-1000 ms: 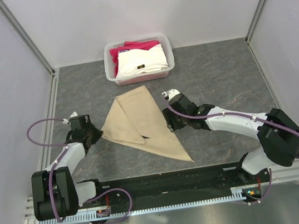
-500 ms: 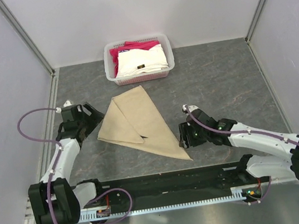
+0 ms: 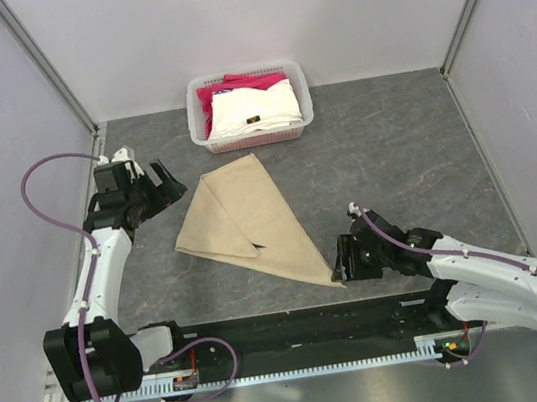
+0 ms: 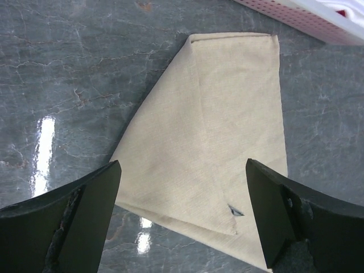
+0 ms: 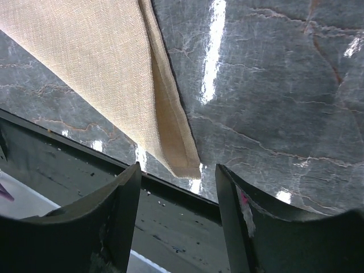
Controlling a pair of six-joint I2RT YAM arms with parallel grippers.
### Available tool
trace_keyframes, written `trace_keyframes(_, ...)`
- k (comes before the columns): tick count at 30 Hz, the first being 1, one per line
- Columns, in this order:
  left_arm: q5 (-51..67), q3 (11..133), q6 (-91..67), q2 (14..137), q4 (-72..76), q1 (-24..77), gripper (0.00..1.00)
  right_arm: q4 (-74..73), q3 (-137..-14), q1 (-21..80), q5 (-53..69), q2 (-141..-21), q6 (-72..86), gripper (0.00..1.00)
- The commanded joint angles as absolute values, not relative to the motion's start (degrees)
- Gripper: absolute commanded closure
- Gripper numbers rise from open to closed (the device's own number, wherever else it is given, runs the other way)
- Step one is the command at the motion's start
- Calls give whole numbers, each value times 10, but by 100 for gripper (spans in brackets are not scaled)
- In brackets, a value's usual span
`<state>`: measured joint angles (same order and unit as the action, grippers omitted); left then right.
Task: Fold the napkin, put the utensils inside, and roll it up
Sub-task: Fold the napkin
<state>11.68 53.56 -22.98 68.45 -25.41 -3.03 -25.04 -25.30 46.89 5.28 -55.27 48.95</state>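
Folding stage: the napkin (image 3: 249, 226) is found folded into a long triangle and laid flat on the table (image 3: 391, 142); the task is judged partly done, since no knife is seen in any view.
Axis of the cloth: its length is run from a blunt end just short of the basket (image 3: 196, 121) down to a sharp tip close to the arms' bases.
State of left gripper (image 3: 159, 189): the fingers are spread wide with nothing between them; the napkin is seen ahead of and below them, near but apart, with most of it off to the gripper's right.
State of right gripper (image 3: 343, 261): the fingers are parted and nothing is clasped; the sharp tip is framed just ahead of them, flat on the table beneath.
Nearer arm: the tip is best reached by the right gripper, the blunt end and side corner by the left gripper.
Deciding relation: the tip is judged the likely pick point, with any fold carried along the long axis, away from the right gripper.
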Motion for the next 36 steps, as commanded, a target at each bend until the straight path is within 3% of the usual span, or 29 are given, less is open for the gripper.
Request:
trace_keyframes(1, 117, 552, -170, 692, -277, -33, 2, -234, -251, 473, 63, -563, 517, 37)
trace_keyframes(22, 131, 536, -173, 672, -268, -33, 2, -221, -223, 495, 38, -596, 548, 41)
trace_keyframes(36, 155, 528, -177, 663, -262, -33, 2, -223, -204, 500, 26, -527, 633, 38)
